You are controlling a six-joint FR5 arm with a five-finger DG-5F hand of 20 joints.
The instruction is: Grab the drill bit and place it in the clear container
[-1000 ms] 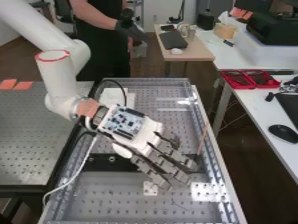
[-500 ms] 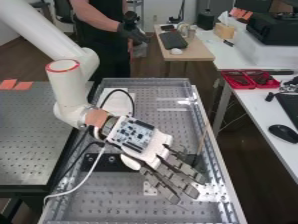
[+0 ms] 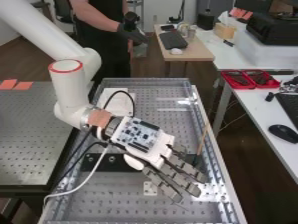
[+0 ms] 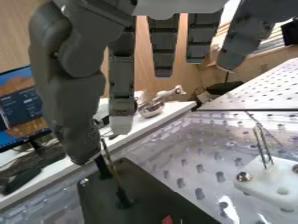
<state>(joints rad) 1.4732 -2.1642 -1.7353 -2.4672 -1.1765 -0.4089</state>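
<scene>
The hand [image 3: 138, 134] is above the bench [image 3: 110, 197], toward the near right part, with the palm down. Its fingers [image 4: 122, 85] are almost straight and spread from each other, and nothing is pinched between them and the thumb [image 4: 70, 95]. So I judge the grasp is still to be made.

About the drill bit I must be careful. A thin, tilted rod [image 4: 113, 170] stands at the right end of the dark plate [image 4: 149, 197], close by the thumb tip; whether they touch, I cannot tell. It is one candidate. The other is the slim metal rods [image 4: 263, 146] that stand on the white block [image 4: 267, 181], which I place nearer than the plate. Which of them is the bit, I cannot say surely.

The step in hand, as I judge it, is to bring the hand to the bit and line it up. To do it well, one should first settle the target, then lower slowly with the thumb on one side of the shaft and the fingers on the other, without bending it sideways. A thin shaft can roll or slip — so the pinch should be soft at first, then firm, and at a height which leaves the base free. The lift should follow the shaft's own line. A hurried side move could push it over, or a fingertip could hit the plate. For the clear container, the bit had better be held steady and released low.
</scene>
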